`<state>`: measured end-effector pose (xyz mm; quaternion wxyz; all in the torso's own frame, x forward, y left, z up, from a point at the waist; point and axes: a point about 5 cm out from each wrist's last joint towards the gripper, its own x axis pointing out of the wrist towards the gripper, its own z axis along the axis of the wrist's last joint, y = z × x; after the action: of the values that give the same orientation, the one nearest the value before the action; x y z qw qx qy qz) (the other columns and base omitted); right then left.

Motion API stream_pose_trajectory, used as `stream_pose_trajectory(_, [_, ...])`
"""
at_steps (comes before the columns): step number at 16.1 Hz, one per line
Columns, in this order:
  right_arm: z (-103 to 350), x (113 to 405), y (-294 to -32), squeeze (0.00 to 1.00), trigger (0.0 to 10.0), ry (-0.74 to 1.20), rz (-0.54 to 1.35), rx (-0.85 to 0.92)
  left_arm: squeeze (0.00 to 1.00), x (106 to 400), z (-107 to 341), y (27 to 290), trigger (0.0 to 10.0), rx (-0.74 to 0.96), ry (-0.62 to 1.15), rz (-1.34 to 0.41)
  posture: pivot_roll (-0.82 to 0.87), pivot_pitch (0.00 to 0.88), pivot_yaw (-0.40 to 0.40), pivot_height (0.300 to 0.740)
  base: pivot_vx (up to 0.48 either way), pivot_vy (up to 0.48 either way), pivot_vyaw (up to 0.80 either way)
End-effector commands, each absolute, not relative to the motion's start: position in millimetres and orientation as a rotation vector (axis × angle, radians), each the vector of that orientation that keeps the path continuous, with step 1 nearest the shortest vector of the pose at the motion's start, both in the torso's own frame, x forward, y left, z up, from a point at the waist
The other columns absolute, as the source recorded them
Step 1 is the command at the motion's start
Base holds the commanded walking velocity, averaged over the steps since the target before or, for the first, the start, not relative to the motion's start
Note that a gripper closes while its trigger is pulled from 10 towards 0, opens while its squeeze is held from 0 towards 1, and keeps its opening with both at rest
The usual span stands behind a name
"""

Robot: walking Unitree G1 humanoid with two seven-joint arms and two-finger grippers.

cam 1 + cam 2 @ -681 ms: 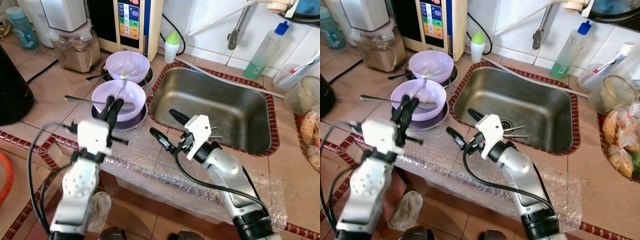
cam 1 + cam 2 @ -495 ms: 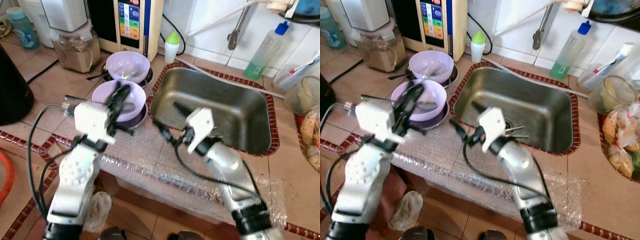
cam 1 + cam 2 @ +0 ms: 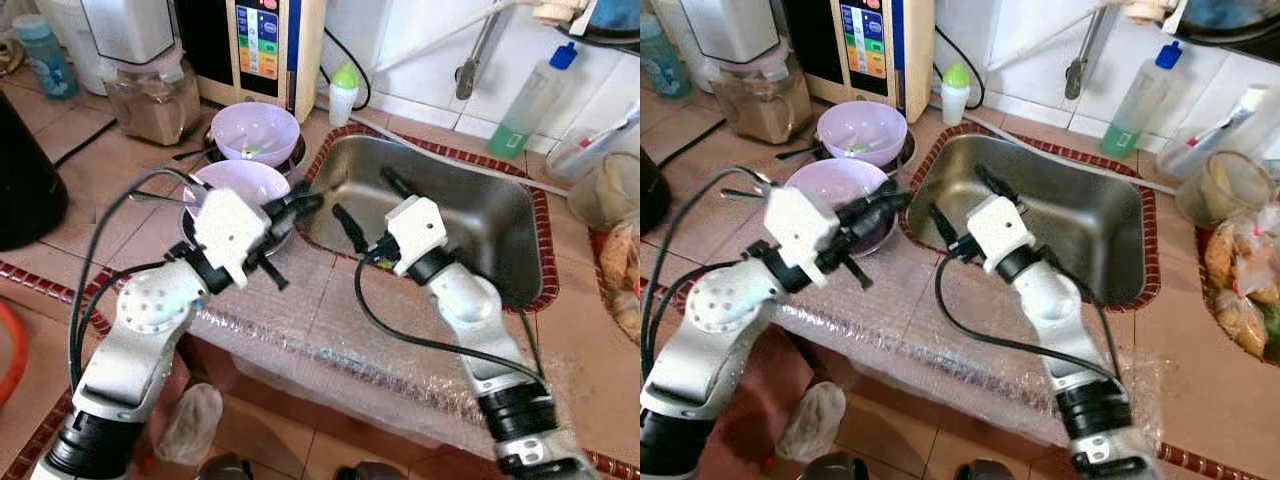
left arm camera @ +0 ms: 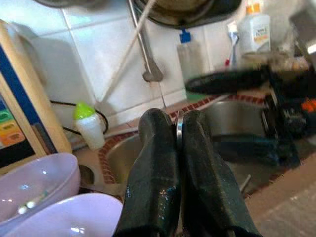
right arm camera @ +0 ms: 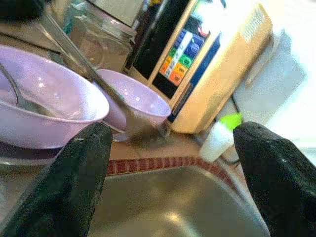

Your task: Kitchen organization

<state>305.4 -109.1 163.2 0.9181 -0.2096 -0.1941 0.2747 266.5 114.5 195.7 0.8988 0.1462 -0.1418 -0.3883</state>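
Though motion blurs its tip, the left hand [image 4: 180,131] is pinching a fork [image 5: 98,86] at centre frame; the right hand [image 3: 365,200] is spread over the sink [image 3: 470,215]; bubble wrap [image 3: 330,330] covers the tiled worktop [image 3: 90,200].

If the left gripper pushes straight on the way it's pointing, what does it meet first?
Probably the right gripper, open over the sink near edge, straight ahead. The left gripper is shut on a thin utensil. Depth is uncertain.
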Motion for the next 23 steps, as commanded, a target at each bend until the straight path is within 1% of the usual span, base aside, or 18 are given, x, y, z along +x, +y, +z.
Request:
stream_pose_trajectory(1, [162,305,-107,0.00,10.0,-0.409,0.586,-0.466,0.00,265,193,109,0.0,0.318,-0.275,-0.843,0.05,0.037,-0.050,0.740,0.000,0.000,0.00])
stream_pose_trajectory(4, [153,302,-96,0.00,10.0,-0.390,0.714,-0.470,0.00,266,194,102,0.0,0.323,-0.268,-0.880,0.05,0.035,-0.048,0.740,0.000,0.000,0.00])
stream_pose_trajectory(5, [150,300,-94,0.00,10.0,-0.388,0.748,-0.504,0.00,265,194,100,0.0,0.323,-0.270,-0.890,0.05,0.035,-0.048,0.740,0.000,0.000,0.00])
stream_pose_trajectory(6, [148,300,-92,0.00,7.5,-0.389,0.759,-0.513,0.00,264,194,98,0.0,0.320,-0.271,-0.899,0.06,0.038,-0.045,0.740,0.000,0.000,0.00])
stream_pose_trajectory(7, [148,301,-92,0.00,2.7,-0.393,0.753,-0.515,0.00,264,194,97,0.0,0.320,-0.271,-0.903,0.06,0.038,-0.045,0.740,0.000,0.000,0.00])
stream_pose_trajectory(8, [148,302,-92,0.00,0.0,-0.399,0.743,-0.517,0.00,263,194,96,0.0,0.319,-0.268,-0.911,0.06,0.038,-0.045,0.740,0.000,0.000,0.00])
stream_pose_trajectory(12, [145,303,-91,0.00,0.0,-0.393,0.738,-0.523,0.00,261,188,95,0.0,0.332,-0.252,-0.915,0.07,0.049,-0.047,0.740,0.000,0.000,0.00])
stream_pose_trajectory(18, [140,305,-99,0.00,0.0,-0.372,0.716,-0.531,0.00,260,185,96,0.0,0.336,-0.238,-0.919,0.07,0.053,-0.040,0.740,0.000,0.000,0.00])
stream_pose_trajectory(23, [139,309,-104,0.00,0.0,-0.369,0.660,-0.545,0.00,261,185,94,0.0,0.339,-0.239,-0.931,0.06,0.049,-0.027,0.740,0.000,0.000,0.00])
